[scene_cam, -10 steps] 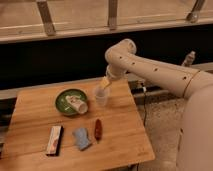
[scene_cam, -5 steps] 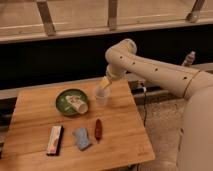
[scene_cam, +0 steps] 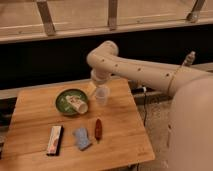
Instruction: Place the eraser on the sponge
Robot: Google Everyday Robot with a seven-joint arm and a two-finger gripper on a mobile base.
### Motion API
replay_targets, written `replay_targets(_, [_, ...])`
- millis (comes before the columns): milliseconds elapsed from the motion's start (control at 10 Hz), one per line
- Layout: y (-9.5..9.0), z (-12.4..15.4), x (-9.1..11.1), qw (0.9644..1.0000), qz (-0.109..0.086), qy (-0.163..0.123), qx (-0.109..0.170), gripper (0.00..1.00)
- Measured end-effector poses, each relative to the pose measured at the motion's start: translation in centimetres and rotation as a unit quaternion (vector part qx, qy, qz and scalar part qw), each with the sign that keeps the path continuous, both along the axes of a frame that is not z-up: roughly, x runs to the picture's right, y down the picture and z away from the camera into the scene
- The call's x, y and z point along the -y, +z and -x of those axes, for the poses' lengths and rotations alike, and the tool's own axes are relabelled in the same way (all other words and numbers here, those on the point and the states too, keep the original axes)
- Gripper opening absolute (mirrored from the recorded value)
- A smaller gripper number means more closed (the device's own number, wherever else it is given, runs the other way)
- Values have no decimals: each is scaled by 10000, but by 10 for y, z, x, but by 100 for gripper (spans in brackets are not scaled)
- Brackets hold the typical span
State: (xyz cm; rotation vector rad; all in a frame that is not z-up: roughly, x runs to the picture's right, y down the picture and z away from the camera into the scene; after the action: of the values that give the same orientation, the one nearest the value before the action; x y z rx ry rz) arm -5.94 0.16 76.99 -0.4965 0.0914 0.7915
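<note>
A: The pincer (scene_cam: pixel 102 95) is noted over the far part of the light wooden table (scene_cam: pixel 125 145), just beside the round green plate (scene_cam: pixel 59 102). Its jaws are spread wide, and nothing is seen held between them.

B: Bearing of the task's thing?

A: The long, flat eraser, white-and-orange on top with black sides (scene_cam: pixel 55 140), is found well apart from the pincer, toward the near left of the view by the table's front edge. Its long axis is run roughly front to back, slightly tilted.

B: And the target?

A: The small, soft light-blue sponge (scene_cam: pixel 81 138) is laid just right of the eraser, not under it. A dark red oblong piece (scene_cam: pixel 98 129) is set just right of the sponge.
</note>
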Motion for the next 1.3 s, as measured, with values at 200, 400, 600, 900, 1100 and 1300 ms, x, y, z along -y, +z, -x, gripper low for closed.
replay_targets(200, [-18, 44, -23, 9992, 100, -302, 236, 80])
replay_targets(400, [-39, 93, -55, 9986, 142, -279, 423, 80])
replay_targets(600, [-51, 118, -76, 9987, 122, -186, 461, 80])
replay_targets(900, [-54, 123, -82, 9987, 130, -155, 472, 80])
replay_targets(1100, [-45, 115, -90, 9983, 306, -248, 438, 80])
replay_targets(1300, [-40, 119, -120, 9965, 573, -269, 543, 80])
